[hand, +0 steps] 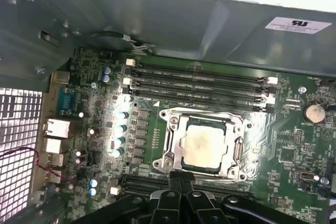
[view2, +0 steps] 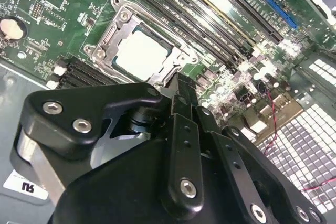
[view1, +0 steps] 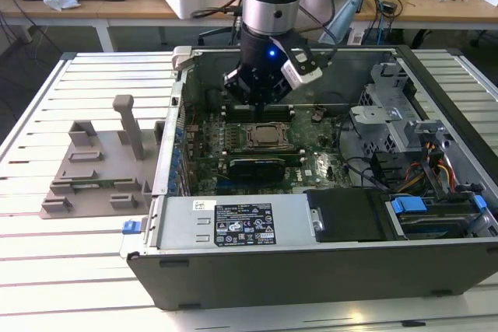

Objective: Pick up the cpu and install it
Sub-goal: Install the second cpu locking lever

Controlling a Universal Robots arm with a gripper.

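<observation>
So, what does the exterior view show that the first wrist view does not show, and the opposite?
Exterior view alone: the whole open computer case on a slatted table, a grey holder tray at the exterior view's left, and the arm above the board. First wrist view alone: a round coin battery and a red wire. Both: the cpu lying in its socket frame, memory slots beside it, and the gripper above, apart from the cpu.

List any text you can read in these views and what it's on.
Label on the power supply cover: print too small to read.
White sticker on the case wall: not legible.
Lettering along the memory slots: too small to read.
cpu top: no marking I can read.
</observation>
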